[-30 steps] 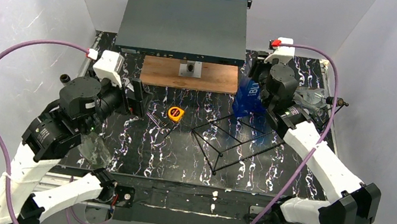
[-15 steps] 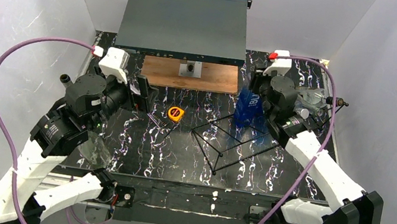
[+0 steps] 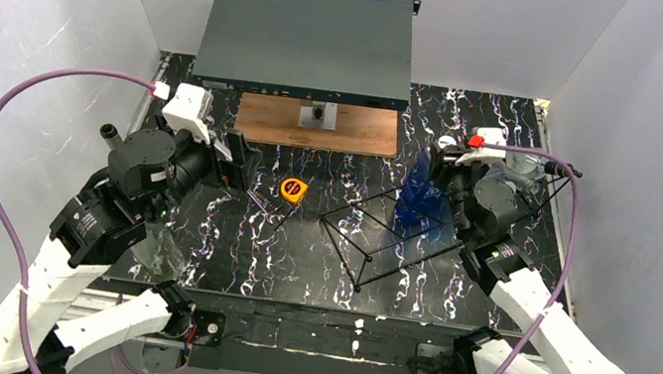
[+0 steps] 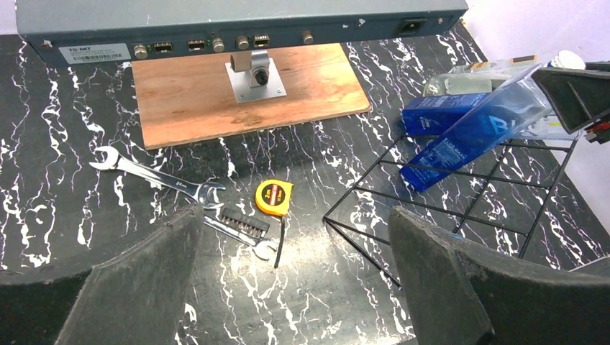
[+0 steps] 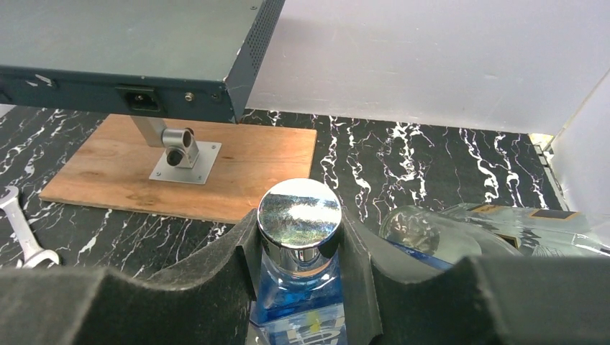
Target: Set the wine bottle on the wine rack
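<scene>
The wine bottle (image 3: 423, 200) is blue glass with a silver cap (image 5: 299, 215). My right gripper (image 5: 299, 248) is shut on its neck just under the cap and holds it tilted. In the left wrist view the bottle (image 4: 475, 136) leans with its base over the far left part of the wine rack (image 4: 460, 208). I cannot tell whether it touches the wire. The rack (image 3: 379, 240) is a black wire frame lying at the table's middle right. My left gripper (image 4: 295, 273) is open and empty, left of the rack, above the table.
A yellow tape measure (image 3: 293, 189), a wrench (image 4: 155, 176) and a bit holder (image 4: 243, 223) lie left of the rack. A wooden board (image 3: 317, 125) under a grey device (image 3: 309, 38) stands at the back. Clear bottles (image 5: 446, 237) lie at the back right. Crumpled plastic (image 3: 159, 248) lies near left.
My right gripper has carried the blue bottle nearer and to the right, tilting it over the rack's far end. My left gripper has shifted slightly right and stays open.
</scene>
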Controlling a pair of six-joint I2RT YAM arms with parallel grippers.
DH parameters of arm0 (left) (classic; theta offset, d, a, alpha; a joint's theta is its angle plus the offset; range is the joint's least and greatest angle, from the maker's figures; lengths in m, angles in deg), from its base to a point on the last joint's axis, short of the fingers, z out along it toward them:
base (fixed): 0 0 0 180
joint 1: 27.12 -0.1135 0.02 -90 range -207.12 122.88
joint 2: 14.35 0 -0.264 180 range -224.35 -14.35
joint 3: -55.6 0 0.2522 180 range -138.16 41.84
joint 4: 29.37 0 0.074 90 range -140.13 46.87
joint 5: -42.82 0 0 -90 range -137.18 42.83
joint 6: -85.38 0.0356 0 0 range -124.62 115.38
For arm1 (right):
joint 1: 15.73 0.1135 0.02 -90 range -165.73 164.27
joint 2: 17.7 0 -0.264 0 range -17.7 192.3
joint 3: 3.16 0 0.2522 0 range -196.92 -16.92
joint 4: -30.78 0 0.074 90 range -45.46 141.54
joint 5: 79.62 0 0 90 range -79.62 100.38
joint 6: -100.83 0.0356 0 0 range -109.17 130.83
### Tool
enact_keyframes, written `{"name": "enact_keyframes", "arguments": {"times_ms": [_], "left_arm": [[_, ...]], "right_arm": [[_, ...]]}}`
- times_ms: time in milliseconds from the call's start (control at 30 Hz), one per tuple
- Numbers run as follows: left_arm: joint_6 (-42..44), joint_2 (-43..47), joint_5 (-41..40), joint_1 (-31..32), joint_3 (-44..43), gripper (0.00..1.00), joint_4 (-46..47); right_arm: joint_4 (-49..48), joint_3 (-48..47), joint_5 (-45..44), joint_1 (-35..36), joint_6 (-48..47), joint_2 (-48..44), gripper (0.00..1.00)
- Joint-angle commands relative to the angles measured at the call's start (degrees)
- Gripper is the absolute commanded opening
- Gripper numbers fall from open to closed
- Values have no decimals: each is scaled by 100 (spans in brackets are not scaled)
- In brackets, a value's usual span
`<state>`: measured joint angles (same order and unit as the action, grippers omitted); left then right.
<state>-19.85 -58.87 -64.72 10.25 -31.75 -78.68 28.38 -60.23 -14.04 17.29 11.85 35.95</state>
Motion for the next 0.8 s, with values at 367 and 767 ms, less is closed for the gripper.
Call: {"name": "enact_keyframes", "arguments": {"times_ms": [367, 767], "left_arm": [[-246, 85, 51, 14, 183, 99, 14], [-437, 4, 208, 16, 308, 99, 5]], "right_arm": [[-801, 1120, -124, -23, -215, -1206, 1], [18, 1769, -551, -23, 387, -2087, 1]]}}
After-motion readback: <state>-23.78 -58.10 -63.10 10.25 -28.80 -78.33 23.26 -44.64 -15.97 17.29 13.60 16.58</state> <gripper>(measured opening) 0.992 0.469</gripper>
